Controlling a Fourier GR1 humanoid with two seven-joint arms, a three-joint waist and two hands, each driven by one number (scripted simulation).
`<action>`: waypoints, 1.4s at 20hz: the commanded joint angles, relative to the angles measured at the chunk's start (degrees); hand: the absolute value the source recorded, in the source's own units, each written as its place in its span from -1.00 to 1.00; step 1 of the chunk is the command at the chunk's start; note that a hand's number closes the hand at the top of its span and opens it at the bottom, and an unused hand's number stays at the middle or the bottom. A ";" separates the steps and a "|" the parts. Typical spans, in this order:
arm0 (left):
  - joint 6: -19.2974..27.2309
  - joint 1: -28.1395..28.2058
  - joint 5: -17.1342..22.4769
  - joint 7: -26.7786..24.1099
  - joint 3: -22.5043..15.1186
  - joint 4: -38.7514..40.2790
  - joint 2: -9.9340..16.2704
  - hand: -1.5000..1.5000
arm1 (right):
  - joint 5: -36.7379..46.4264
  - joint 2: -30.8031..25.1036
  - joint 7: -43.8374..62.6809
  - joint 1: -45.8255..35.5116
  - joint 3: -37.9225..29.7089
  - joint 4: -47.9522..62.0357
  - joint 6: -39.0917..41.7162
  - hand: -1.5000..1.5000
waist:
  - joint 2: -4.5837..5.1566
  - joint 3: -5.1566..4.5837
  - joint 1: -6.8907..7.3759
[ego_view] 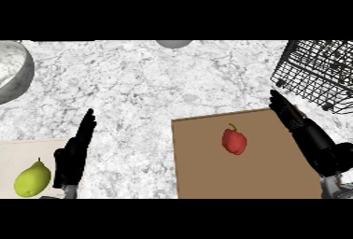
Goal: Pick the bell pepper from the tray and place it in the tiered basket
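Red bell pepper (234,141) waits on the brown tray (207,182).
It looks light and smooth, so you should hold its fat middle; your right hand (303,128) and left hand (74,151) are both open.

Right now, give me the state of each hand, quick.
Left hand: open, fingers straight, holding nothing, beside the pear.
Right hand: open, holding nothing, right of the bell pepper.

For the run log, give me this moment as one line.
bell pepper: on tray, untouched | right hand: open beside tray | left hand: open, resting | tiered basket: far right
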 commanded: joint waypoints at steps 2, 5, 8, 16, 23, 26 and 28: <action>-1.37 2.32 1.20 0.77 2.43 0.61 2.53 0.00 | -5.43 10.15 -11.70 7.16 -4.11 2.90 -4.56 1.00 | 0.73 0.56 0.02; -2.29 3.84 2.93 3.70 5.74 2.78 5.87 0.00 | -15.86 21.88 -17.36 9.14 -9.30 3.16 -8.35 1.00 | 0.93 1.14 -0.98; -3.56 5.28 5.16 4.75 6.32 3.91 5.32 0.00 | -17.41 29.41 -30.90 7.28 -12.89 -0.95 -9.80 1.00 | 0.17 1.25 -2.16; -8.31 4.27 7.16 6.39 7.90 2.15 9.72 0.00 | 9.48 23.90 -27.84 21.99 -6.86 10.98 -38.75 -1.00 | 1.33 -0.16 0.94; -10.64 3.57 8.47 7.42 8.33 2.65 10.19 0.00 | 20.57 14.67 -3.13 22.63 3.06 6.62 -39.18 -1.00 | 1.08 -0.07 1.82; -10.69 1.47 8.67 8.17 9.24 3.72 10.53 0.00 | 24.44 10.09 8.73 18.79 5.96 1.66 -35.41 -1.00 | 1.15 -0.12 1.87; -10.32 0.90 8.83 9.53 9.00 3.25 9.86 0.00 | 27.49 7.32 17.71 17.97 7.66 -5.49 -33.94 -1.00 | 0.87 -0.08 1.22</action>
